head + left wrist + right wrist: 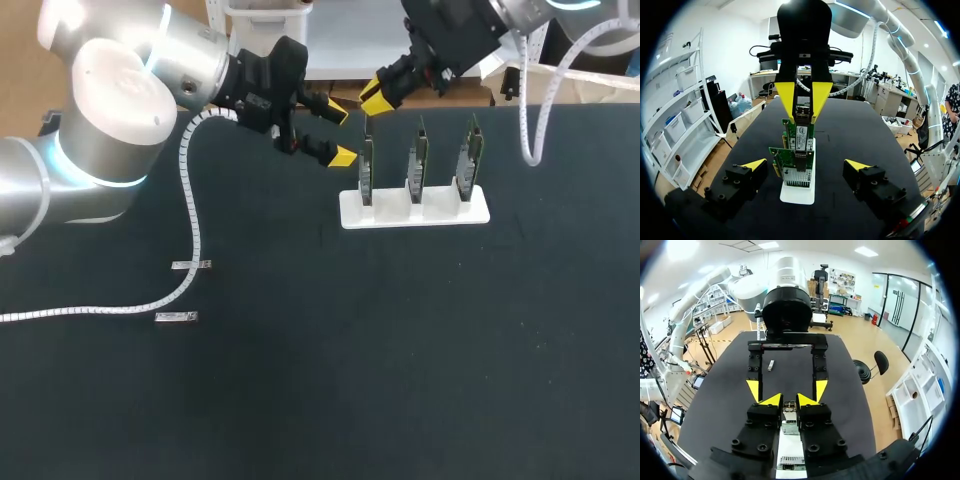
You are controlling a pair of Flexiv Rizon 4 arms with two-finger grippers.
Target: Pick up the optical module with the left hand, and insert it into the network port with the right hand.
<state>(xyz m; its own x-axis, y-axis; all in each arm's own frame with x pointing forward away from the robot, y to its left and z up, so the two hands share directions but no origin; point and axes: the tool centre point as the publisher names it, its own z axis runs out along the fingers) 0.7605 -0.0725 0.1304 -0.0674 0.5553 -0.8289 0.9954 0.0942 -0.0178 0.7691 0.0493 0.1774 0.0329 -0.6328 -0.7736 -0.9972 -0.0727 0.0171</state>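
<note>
The optical module is pinched between my right fingers, which are narrow and closed on it from both sides. It hangs just over the top of a network card, I think the one at the end of the row, nearest my left arm. I cannot see if it has gone into the port yet.

To do this well, I should hold the module straight in line with the port and push slowly. A push at a slant could bend the card or tip its white stand.

My left fingers are wide open and hold nothing. They sit just beside that same card, so they could bump it. The other two cards stand close by in the stand, so there is little room that way.

The best room to move is up, or out over the front of the black counter. Two small silver parts and my left arm's white cable lie well apart from the stand.
</note>
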